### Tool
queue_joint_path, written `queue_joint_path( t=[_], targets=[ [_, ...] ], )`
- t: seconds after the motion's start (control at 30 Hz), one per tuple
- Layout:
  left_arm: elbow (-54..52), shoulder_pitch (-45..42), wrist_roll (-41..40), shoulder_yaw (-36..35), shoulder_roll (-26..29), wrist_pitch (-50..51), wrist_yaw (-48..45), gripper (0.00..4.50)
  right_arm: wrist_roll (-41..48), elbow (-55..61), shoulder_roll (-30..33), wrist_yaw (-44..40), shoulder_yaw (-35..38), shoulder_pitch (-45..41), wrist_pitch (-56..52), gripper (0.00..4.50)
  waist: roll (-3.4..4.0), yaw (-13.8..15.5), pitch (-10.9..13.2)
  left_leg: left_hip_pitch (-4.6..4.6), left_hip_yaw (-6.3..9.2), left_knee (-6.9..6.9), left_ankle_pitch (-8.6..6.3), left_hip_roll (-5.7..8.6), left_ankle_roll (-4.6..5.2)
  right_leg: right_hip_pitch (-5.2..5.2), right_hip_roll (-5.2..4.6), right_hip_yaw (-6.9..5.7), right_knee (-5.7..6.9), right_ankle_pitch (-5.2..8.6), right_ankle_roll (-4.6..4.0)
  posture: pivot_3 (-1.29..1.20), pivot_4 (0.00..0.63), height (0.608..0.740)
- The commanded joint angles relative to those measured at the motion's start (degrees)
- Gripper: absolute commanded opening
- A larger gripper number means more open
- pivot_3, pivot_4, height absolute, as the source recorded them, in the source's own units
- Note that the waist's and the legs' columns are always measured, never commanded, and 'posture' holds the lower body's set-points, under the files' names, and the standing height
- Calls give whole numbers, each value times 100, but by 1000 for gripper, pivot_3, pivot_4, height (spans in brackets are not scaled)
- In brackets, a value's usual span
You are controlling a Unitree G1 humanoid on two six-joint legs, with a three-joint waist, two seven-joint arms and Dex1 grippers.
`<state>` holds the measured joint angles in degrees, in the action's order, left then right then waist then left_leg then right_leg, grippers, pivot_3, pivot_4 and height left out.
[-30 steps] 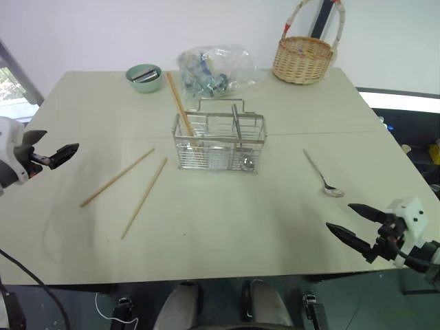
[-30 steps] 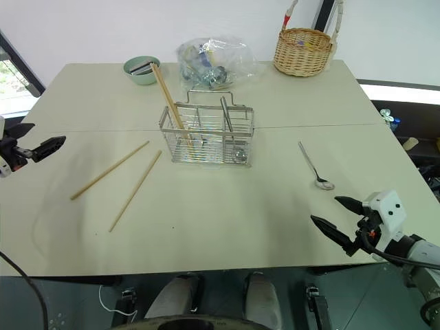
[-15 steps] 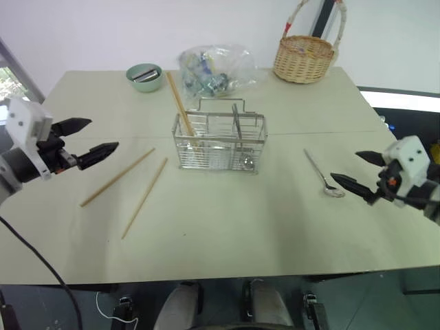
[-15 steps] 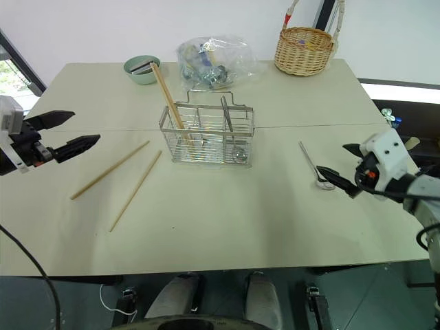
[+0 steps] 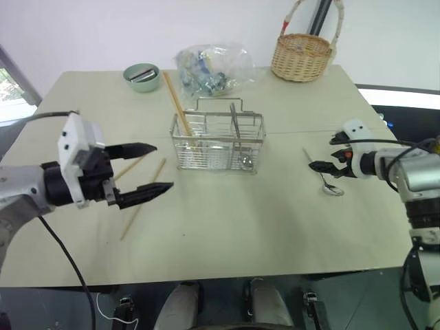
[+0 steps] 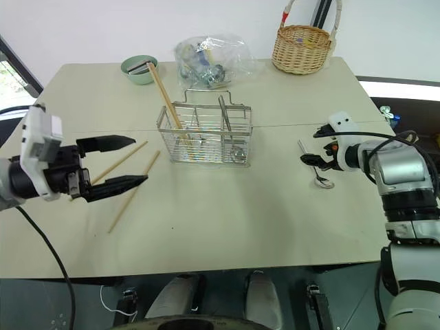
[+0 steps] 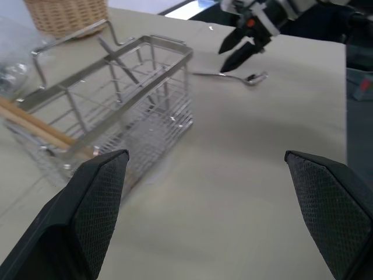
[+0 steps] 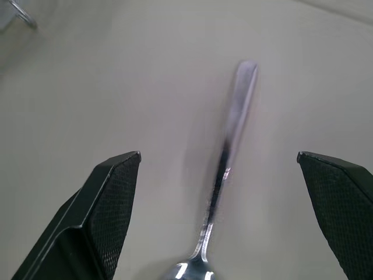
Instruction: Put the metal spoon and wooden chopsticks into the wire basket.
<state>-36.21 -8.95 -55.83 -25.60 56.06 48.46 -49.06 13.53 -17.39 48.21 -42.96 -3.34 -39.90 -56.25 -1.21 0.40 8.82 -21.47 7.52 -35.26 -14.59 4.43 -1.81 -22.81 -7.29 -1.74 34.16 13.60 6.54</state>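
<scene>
metal spoon [image 5: 323, 175] lies on beige table [image 5: 275, 227] by white wall [image 5: 103, 27]; both claws wide open, empty.

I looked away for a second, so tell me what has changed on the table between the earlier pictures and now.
Both arms swung in. The left gripper moved from the table's left edge to above the two loose chopsticks. The right gripper came up from the near edge to hover over the spoon. Both stayed open; nothing was taken hold of. The spoon, the loose chopsticks, the wire basket and the chopsticks leaning in it lie as before.
</scene>
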Motion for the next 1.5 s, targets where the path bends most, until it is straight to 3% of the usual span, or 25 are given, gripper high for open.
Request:
queue_joint_path(
  t=[0.03, 0.33, 0.37, 0.4, 0.63, 0.9, 1.03, 1.17, 1.3, 1.5],
  targets=[
    [-302, 77, -255, -249, 114, 28, 77, 4500, -223, -307, -50, 194, -51, -295, -168, 4422, 0, 13, 0, 0, 0, 0, 0, 0, 0, 0, 0, 0, 1, 0, 0, 0, 150, 693],
    [-472, 137, -586, -279, 209, 14, 371, 4500, -444, -1291, -298, 49, -414, -802, -451, 4422, 4, -7, 2, 2, -2, -1, 0, 0, 0, 1, 5, 1, 2, -1, -1, 0, 150, 693],
    [-493, 143, -614, -271, 209, 7, 404, 4500, -473, -1388, -317, 21, -458, -856, -456, 3894, 3, -15, 2, 3, -3, -1, 0, 0, 0, 1, 5, 2, 2, -1, -1, 0, 150, 693],
    [-511, 158, -629, -265, 208, -4, 428, 4500, -494, -1475, -345, 11, -481, -910, -475, 3655, 3, -19, 2, 4, -3, -1, 0, 0, 0, 2, 6, 2, 2, -1, -1, 0, 150, 693],
    [-577, 129, -786, -210, 202, -32, 625, 4500, -632, -1895, -454, -19, -474, -1097, -422, 150, 1, -56, 0, 7, -2, -2, 0, -1, 0, 5, 8, 2, 3, -2, 0, 0, 150, 693],
    [-451, -35, -807, -109, 265, -73, 683, 4500, -637, -2064, -498, 80, -292, -1114, -256, 57, -4, -102, -3, 8, 0, -3, 0, -1, 0, 9, 11, 2, 4, -2, 0, 0, 150, 693],
    [-317, -184, -716, -28, 279, -112, 689, 4500, -469, -1989, -549, 355, 236, -1243, 141, 57, 2, -104, 1, 7, -1, -6, 1, -1, -1, 8, 12, 5, 5, -3, 0, 0, 150, 693],
    [-70, -447, -575, 35, 246, -165, 833, 4500, 203, -823, -795, 523, 1269, -1289, 568, 57, 18, -124, 10, 3, -1, -4, 1, -2, -1, 2, 13, 6, 7, -12, 14, 0, 150, 693],
    [114, -597, -460, 25, 232, -187, 873, 4500, 1281, 842, -1401, 604, 2134, -1253, 291, 57, 17, -142, 10, 7, 0, 4, 1, -16, -1, -3, 29, 8, 9, -15, 21, 0, 150, 693],
    [219, -723, -382, 58, 266, -183, 822, 4500, 2562, 2029, -2601, 1336, 2667, -1558, -316, 57, 16, -114, 9, 7, 14, 2, 2, -26, -3, -4, 42, 7, 11, -21, 7, 0, 150, 693]
  ],
)
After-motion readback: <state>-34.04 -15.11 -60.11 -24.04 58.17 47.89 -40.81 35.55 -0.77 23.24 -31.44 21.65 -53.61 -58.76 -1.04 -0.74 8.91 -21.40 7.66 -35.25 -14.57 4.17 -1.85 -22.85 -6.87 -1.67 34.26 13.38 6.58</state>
